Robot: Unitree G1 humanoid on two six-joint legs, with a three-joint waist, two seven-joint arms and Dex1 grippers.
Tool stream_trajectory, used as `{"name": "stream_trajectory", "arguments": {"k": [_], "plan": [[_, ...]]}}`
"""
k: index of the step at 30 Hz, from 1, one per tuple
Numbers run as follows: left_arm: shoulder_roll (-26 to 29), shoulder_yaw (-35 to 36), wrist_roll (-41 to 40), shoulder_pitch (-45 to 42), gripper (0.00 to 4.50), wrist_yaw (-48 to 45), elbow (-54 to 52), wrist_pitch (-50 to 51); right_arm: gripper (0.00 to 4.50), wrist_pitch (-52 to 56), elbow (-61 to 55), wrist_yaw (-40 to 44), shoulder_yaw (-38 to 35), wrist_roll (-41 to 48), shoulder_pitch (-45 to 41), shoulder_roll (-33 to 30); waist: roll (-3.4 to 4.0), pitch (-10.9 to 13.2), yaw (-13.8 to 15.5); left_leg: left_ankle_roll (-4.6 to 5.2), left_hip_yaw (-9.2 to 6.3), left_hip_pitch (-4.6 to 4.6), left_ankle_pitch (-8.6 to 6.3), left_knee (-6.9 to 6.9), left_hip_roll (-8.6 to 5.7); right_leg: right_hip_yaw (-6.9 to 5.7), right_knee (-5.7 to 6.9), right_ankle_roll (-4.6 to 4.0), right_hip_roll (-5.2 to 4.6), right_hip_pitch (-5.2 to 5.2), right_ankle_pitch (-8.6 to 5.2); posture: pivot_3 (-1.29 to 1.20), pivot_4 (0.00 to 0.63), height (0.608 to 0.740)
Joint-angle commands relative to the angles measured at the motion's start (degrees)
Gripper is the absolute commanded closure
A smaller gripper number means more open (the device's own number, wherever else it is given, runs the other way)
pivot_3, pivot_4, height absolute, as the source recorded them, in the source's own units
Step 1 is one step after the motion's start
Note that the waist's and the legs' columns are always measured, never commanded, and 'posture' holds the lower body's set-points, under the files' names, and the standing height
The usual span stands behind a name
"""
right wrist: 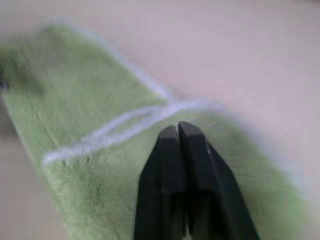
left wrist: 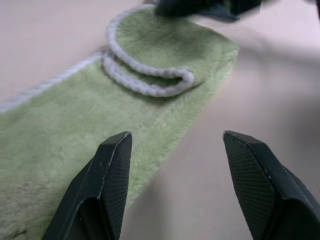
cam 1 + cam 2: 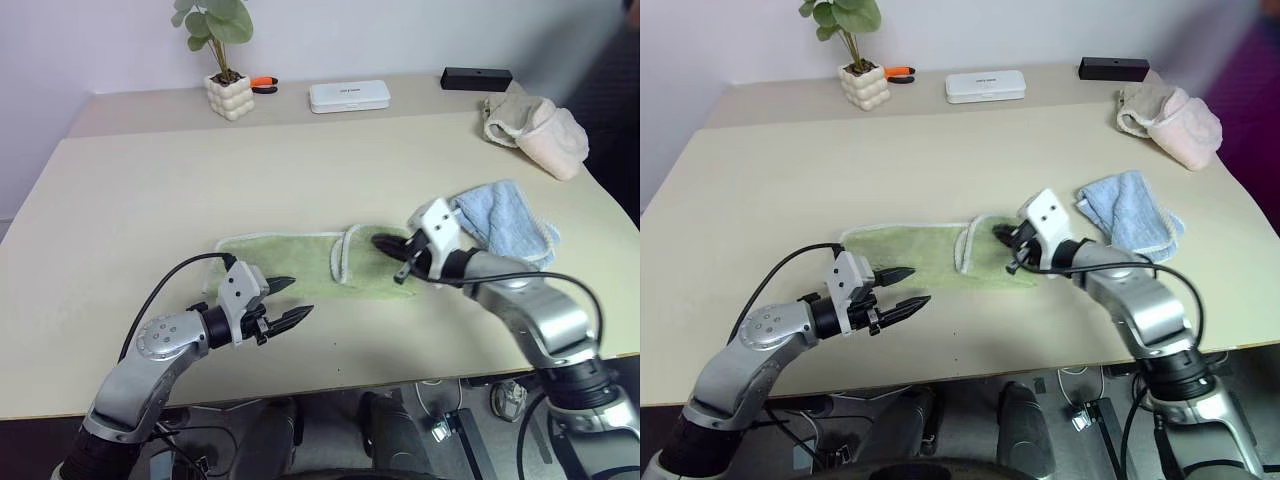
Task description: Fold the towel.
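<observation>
Your towel [image 3: 300, 262] lies flat near the middle of the bench [image 3: 150, 200], a long green strip running left to right, with its right end folded back over itself so the white edging makes a loop on top.

Your right gripper [image 3: 388, 245] is over that folded right end. In the right wrist view its two black fingers [image 1: 175, 165] sit pressed together, with green pile under and around the tips. No cloth is pinched between them.

Your left gripper [image 3: 290, 302] hangs at the near edge of the towel, toward its left half, pointing right. Its jaws stand apart with nothing between them; the left wrist view shows the towel's near edge and bare bench through the gap.

A light blue cloth [image 3: 505, 225] lies just right of the towel, behind the right wrist. A cream-pink bundled towel [image 3: 535, 130] sits at the far right. Along the back edge you have a potted plant [image 3: 225, 60] in a white pot, an orange-handled tool [image 3: 264, 84] beside it, a flat white case [image 3: 349, 96] and a black box [image 3: 476, 78].
</observation>
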Motion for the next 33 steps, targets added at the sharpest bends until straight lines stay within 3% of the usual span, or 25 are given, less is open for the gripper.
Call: {"name": "stream_trajectory", "arguments": {"k": [1, 8, 9, 11, 15, 18, 25, 31, 33], "plan": [[-0.1, 1.9, -0.6, 1.6, 1.52, 1.4, -2.6, 0.2, 4.44, -5.8, 3.9, 3.4, 3.2, -4.7, 0.0, 1.3, 0.00, 0.0, 0.0, 0.00, 0.00, 0.00, 0.00, 0.01, 0.00, 0.00, 0.00, 0.00, 0.00, 0.00, 0.00, 0.00, 0.150, 0.740], [-0.4, 6.8, -2.5, 7.8, 1.52, 5.7, -7.4, 2.8, 4.44, -8.4, 3.6, 6.3, -0.6, -5.4, -2.2, 1.0, 0.01, 0.0, 0.1, -0.01, -0.03, 0.01, 0.00, 0.01, 0.01, 0.01, 0.02, -0.01, 0.00, 0.00, 0.00, 0.00, 0.150, 0.740], [-1.2, 8.5, -4.8, 9.3, 1.52, 7.0, -8.7, 5.0, 4.21, -7.5, 2.9, 7.2, -2.0, -4.3, -3.8, 0.6, 0.01, 0.0, 0.0, -0.01, -0.03, 0.01, 0.00, 0.01, 0.00, 0.01, 0.01, -0.01, 0.00, 0.01, 0.00, 0.00, 0.150, 0.740], [-4.1, 13.0, -11.5, 12.3, 1.52, 11.1, -11.7, 9.6, 3.68, -7.4, 0.9, 10.3, -3.8, -3.3, -6.9, -1.3, 0.02, 0.0, -0.1, -0.01, -0.02, 0.01, 0.00, 0.02, 0.00, 0.03, 0.01, -0.02, 0.00, 0.01, 0.00, 0.00, 0.150, 0.740], [-8.9, 21.4, -26.7, 16.9, 0.00, 19.3, -14.9, 17.6, 1.77, -8.9, -2.2, 13.8, -4.2, -3.3, -11.3, -2.6, 0.00, 0.0, -0.1, -0.01, -0.11, 0.01, -0.01, -0.01, 0.04, -0.03, 0.04, 0.00, 0.01, -0.01, 0.01, 0.00, 0.150, 0.740], [-11.9, 26.0, -35.9, 19.0, 0.00, 29.7, -14.1, 22.3, 0.29, -10.3, -4.3, 15.0, -3.9, -3.6, -12.2, -1.8, 0.00, 0.0, 0.0, -0.02, -0.13, 0.03, -0.01, -0.02, 0.07, -0.06, 0.06, -0.01, 0.05, 0.00, 0.00, 0.00, 0.150, 0.740], [-17.8, 29.7, -54.4, 13.8, 0.00, 53.7, -6.4, 22.7, 0.29, -12.2, -6.8, 16.3, -1.8, -5.3, -8.6, -0.6, -0.05, 0.0, 0.4, -0.05, -0.16, 0.03, 0.00, 0.15, -0.03, -0.03, 0.05, -0.03, -0.02, 0.11, 0.01, 0.00, 0.150, 0.740], [-19.4, 27.9, -59.0, 6.4, 0.00, 63.1, -0.6, 20.8, 0.29, -11.0, -13.1, 18.1, 1.0, -5.3, -3.6, -1.2, -0.01, -0.1, 0.3, -0.10, -0.13, 0.09, 0.03, 0.09, -0.01, -0.02, 0.09, -0.06, 0.01, 0.10, 0.04, 0.00, 0.150, 0.740], [-19.4, 27.0, -59.1, 5.0, 0.79, 64.2, 0.9, 20.6, 0.25, -10.2, -13.8, 17.5, 0.9, -5.2, -3.3, -0.7, -0.01, -0.1, 0.2, -0.10, -0.06, 0.12, 0.04, 0.10, -0.02, 0.04, 0.09, -0.08, 0.00, 0.10, 0.05, 0.00, 0.150, 0.740]]}}
